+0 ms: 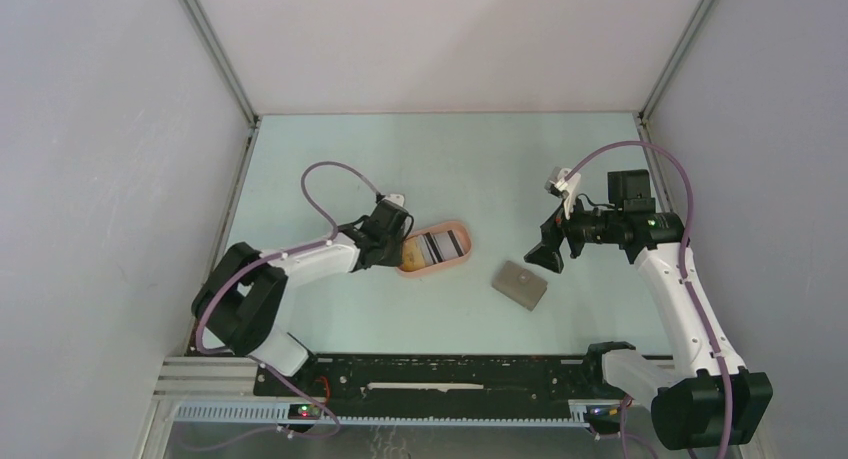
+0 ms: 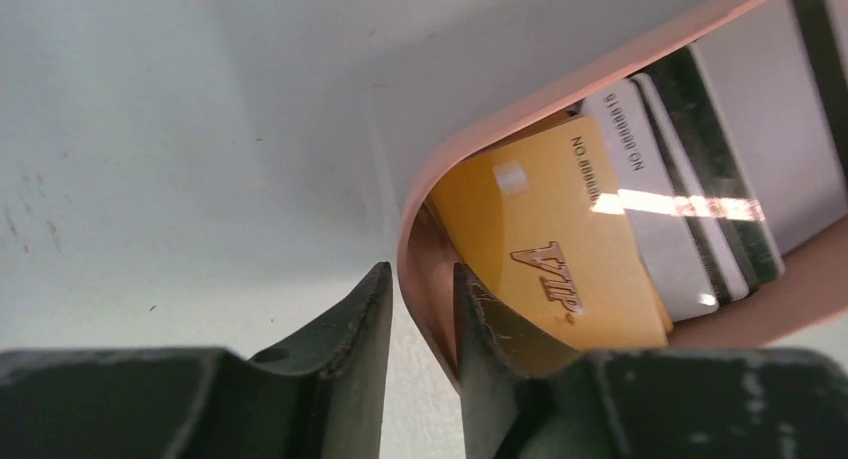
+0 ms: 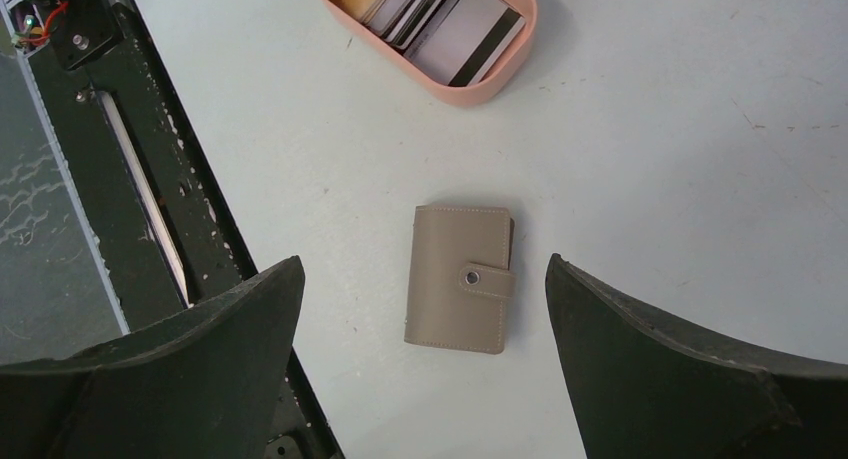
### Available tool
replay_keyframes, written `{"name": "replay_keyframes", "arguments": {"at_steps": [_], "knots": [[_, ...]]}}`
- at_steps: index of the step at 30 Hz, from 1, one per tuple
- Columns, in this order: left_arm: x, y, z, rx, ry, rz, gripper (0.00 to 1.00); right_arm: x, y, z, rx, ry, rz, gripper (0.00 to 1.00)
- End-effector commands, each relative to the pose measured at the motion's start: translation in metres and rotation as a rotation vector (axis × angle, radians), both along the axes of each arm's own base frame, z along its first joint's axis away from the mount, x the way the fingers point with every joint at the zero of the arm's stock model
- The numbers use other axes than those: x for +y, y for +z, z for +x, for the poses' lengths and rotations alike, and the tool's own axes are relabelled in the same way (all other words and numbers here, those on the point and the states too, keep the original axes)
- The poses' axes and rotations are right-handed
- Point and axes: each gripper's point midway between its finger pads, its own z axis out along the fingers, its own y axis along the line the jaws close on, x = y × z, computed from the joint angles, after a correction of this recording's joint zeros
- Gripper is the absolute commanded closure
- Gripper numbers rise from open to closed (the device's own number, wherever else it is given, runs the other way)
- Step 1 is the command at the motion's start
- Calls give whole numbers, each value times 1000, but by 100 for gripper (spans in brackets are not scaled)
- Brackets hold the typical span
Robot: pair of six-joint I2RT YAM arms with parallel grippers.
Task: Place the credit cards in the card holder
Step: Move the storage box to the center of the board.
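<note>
The credit cards lie in a peach-orange oval tray (image 1: 456, 263). A yellow-orange card (image 2: 540, 239) marked VIP is at the tray's near end, with dark and silvery-white striped cards (image 2: 700, 179) beside it. My left gripper (image 2: 420, 279) is narrowly open and straddles the tray's rim (image 2: 560, 89), one finger outside and one inside against the yellow card. The card holder (image 3: 460, 279) is a grey-tan folded wallet, snapped shut by its tab, lying flat on the table. My right gripper (image 3: 425, 264) is wide open and empty, hovering above the wallet (image 1: 520, 284).
The black rail of the arm bases (image 3: 130, 179) runs along the table's near edge, close to the wallet. White enclosure walls stand on three sides. The tray with cards also shows in the right wrist view (image 3: 480, 89).
</note>
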Motion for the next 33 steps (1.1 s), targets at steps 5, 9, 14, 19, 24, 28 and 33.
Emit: {"name": "replay_keyframes", "arguments": {"at_steps": [5, 9, 14, 19, 24, 28, 33], "knots": [[-23, 13, 29, -33, -30, -28, 81, 1, 0, 2, -11, -1, -1, 0], [-51, 29, 56, -74, -73, -51, 85, 0, 0, 2, -11, -4, -4, 0], [-93, 41, 89, -88, -133, -96, 86, -1, -2, 3, -7, -6, -8, 0], [-136, 42, 120, -92, -174, -139, 88, -2, -4, 4, 0, -11, -12, 0], [-188, 46, 138, -82, -241, -219, 88, -3, -4, 6, -4, -20, -22, 0], [-232, 49, 136, -50, -308, -299, 86, -8, -5, 9, -10, -39, -34, 0], [-266, 55, 131, -28, -363, -353, 75, -13, -4, 10, -24, -50, -43, 0]]}}
